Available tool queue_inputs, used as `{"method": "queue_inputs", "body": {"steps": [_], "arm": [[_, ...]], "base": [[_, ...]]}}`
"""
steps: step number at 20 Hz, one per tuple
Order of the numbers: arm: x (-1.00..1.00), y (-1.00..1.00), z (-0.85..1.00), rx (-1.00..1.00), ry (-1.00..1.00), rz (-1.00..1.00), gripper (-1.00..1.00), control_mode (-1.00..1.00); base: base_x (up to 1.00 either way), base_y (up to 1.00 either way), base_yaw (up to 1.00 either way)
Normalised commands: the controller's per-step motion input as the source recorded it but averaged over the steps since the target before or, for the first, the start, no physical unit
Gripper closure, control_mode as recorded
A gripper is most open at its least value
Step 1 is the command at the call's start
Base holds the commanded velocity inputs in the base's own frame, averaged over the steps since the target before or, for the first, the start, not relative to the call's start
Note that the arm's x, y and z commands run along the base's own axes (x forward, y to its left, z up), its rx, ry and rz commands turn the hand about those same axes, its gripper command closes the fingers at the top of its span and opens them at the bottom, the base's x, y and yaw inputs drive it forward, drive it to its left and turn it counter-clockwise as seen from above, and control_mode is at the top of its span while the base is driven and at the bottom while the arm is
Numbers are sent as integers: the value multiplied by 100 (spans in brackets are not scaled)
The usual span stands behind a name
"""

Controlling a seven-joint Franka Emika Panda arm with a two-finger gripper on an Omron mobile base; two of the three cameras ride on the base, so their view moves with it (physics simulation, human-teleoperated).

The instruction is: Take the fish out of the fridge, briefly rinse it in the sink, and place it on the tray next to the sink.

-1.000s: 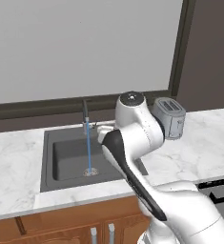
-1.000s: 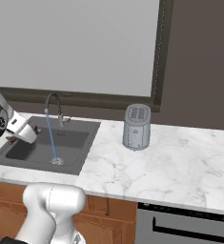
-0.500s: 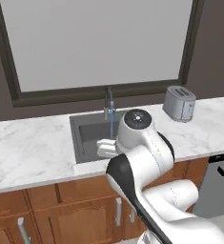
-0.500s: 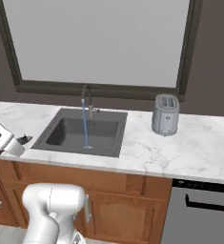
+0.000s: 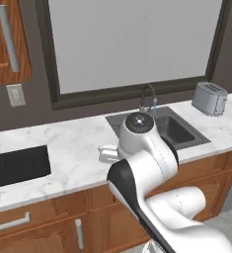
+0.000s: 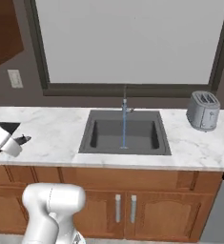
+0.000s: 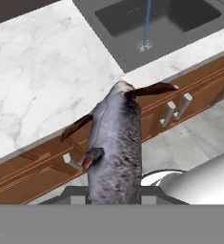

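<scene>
Now the robot's claw (image 6: pixel 22 139) is squeezed shut on the little dark grey fish (image 7: pixel 114 147), holding it over the counter edge left of the dark sink (image 6: pixel 124 135), and the flat black tray (image 5: pixel 16 167) lies farther left of the sink.

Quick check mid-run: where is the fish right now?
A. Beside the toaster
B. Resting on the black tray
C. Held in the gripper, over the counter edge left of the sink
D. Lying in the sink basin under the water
C: the hand view shows the fish clamped in the gripper, with the sink beyond it and water running.
</scene>
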Motion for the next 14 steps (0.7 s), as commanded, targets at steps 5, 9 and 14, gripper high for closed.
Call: {"method": "queue_inputs", "body": {"steps": [5,9,14], "arm": [[0,0,0,0,0,0,100,100],[0,0,0,0,0,0,100,100],[0,0,0,0,0,0,100,100]], "base": [[0,100,2],[1,42,17],[16,-3,5]]}}
